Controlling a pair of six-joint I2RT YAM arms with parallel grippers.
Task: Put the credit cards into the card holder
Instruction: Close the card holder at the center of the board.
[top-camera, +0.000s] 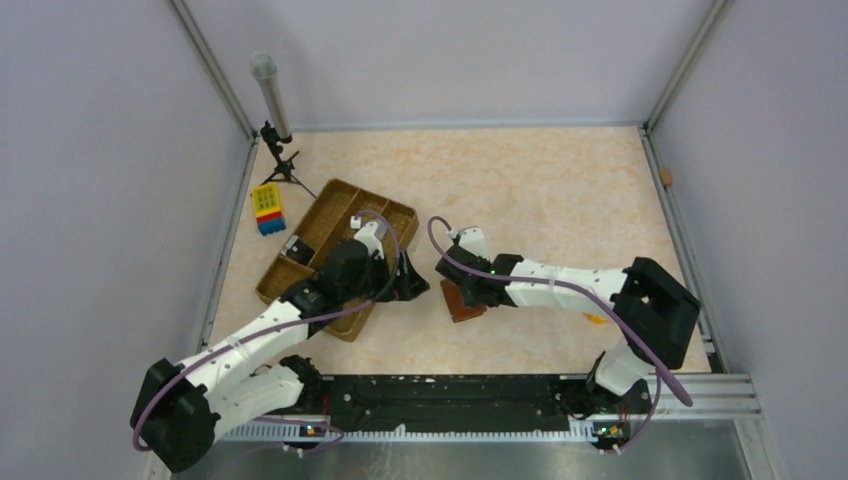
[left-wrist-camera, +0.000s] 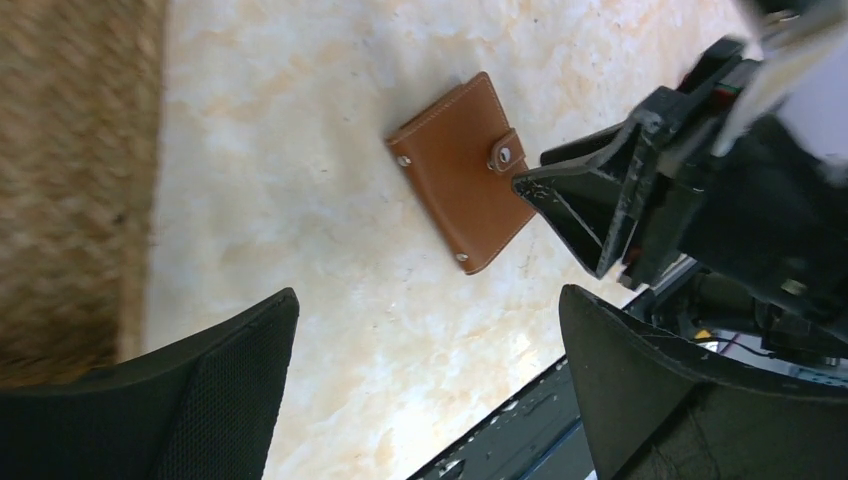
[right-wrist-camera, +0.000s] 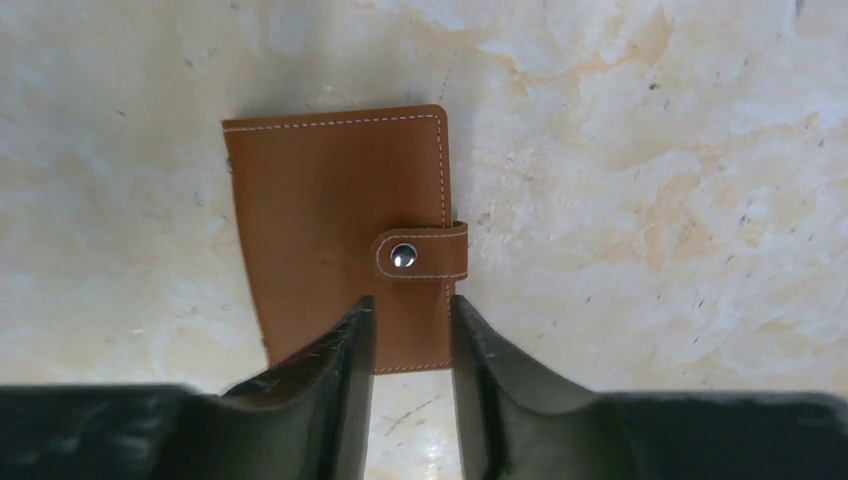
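Note:
The card holder (right-wrist-camera: 335, 225) is a small brown leather wallet lying flat on the table, its snap strap (right-wrist-camera: 420, 252) fastened. It also shows as the card holder (left-wrist-camera: 462, 170) in the left wrist view and the card holder (top-camera: 461, 304) from the top. My right gripper (right-wrist-camera: 410, 305) points down over its near edge by the strap, jaws a narrow gap apart with nothing pinched between them. My left gripper (left-wrist-camera: 428, 300) stands wide open above bare table, left of the holder. What look like the credit cards lie in the tray's left compartment.
A large brown compartmented tray (top-camera: 335, 184) lies at the left under my left arm. A yellow-and-blue block (top-camera: 267, 207) sits beyond it, near a small tripod holding a grey tube (top-camera: 270, 88). A black rail (top-camera: 450, 400) runs along the near edge.

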